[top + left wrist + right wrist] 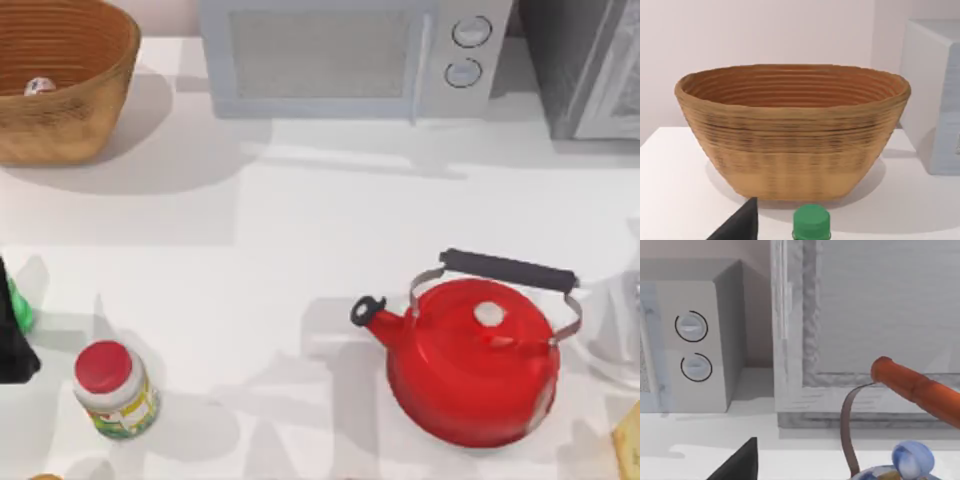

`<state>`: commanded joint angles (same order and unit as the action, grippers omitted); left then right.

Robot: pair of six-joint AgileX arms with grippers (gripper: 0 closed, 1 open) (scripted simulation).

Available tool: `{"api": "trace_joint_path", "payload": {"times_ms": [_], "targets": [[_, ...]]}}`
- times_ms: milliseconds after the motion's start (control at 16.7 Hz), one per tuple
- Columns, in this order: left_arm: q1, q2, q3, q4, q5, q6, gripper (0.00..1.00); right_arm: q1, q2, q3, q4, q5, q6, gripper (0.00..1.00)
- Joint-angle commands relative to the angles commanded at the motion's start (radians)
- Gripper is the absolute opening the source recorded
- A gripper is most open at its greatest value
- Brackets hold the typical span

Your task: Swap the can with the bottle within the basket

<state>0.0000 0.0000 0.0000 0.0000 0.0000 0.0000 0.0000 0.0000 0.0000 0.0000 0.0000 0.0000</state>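
Up in the upper left of the top view sits the basket (60, 100), a round tan wicker bowl with ribbed inner walls, and the can (38, 86) is lying down inside it, just a small white thing with a bit of red showing against the near wall. The bottle (20, 308) is way down at the left edge of that same view, only a sliver of bright green visible, tucked right against the dark body of the left gripper (14, 335). From the left wrist view you get the green cap of the bottle at the bottom centre of the frame with one dark finger (740, 225) just beside it to the left, and the basket standing on the white surface (300, 260) straight ahead. Honestly can't tell whether those fingers are clamped on the bottle or just next to it.

Right arm is off at the right side; its wrist view has one dark finger (740, 462) at the bottom, looking over a kettle handle at the microwave (350, 55) dials. Can't tell how its fingers are set either.

Other stuff on the surface: a red kettle (472, 362) lower right, and a red-lidded jar (115, 390) lower left, near the bottle.
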Motion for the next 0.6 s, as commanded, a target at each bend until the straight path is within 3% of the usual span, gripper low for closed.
{"api": "trace_joint_path", "payload": {"times_ms": [300, 600], "targets": [[0.003, 0.055, 0.056, -0.021, 0.001, -0.004, 1.0, 0.0, 0.0, 0.0, 0.0, 0.0, 0.0, 1.0], [0.009, 0.358, 0.356, -0.129, 0.017, -0.023, 1.0, 0.0, 0.0, 0.0, 0.0, 0.0, 0.0, 1.0]]}}
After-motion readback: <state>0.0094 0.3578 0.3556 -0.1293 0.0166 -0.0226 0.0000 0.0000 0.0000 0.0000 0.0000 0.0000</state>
